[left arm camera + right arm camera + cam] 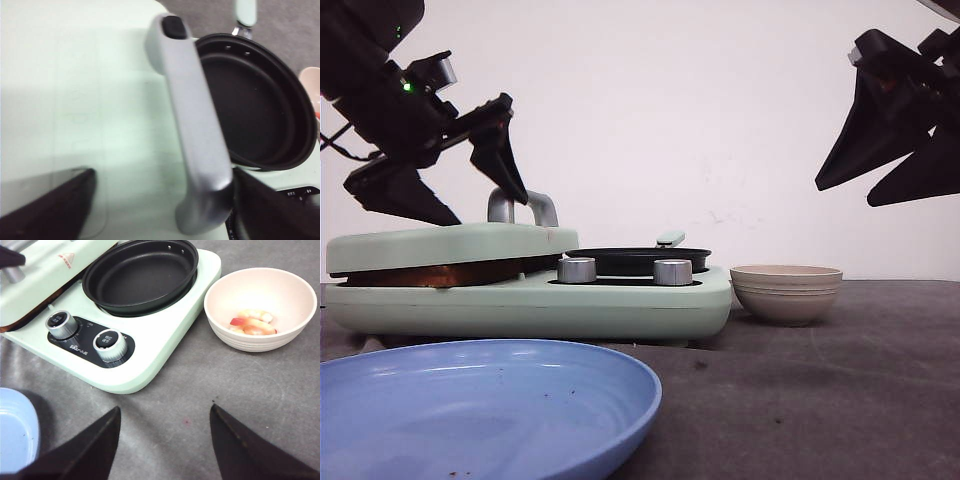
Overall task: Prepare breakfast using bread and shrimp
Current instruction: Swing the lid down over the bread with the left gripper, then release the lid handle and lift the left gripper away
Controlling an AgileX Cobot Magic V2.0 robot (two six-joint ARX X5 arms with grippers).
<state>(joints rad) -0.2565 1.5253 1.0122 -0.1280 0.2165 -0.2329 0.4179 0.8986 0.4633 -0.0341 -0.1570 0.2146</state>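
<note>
table (840, 380): dark grey felty cloth
bread: hiding under the closed lid (450, 245)
shrimp (252, 325): pinkish, sitting in ribbed bowl (295, 315)
left gripper (160, 205): gaping around silver handle (192, 125)
right gripper (165, 440): hanging wide, empty

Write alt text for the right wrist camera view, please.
Shrimp lies in a beige bowl on a grey table, beside a mint-green cooker holding an empty black pan. The open right gripper hovers above the table, holding nothing.

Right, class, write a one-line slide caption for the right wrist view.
Open right gripper above the grey table, facing an empty black pan and shrimp in a bowl.
</note>
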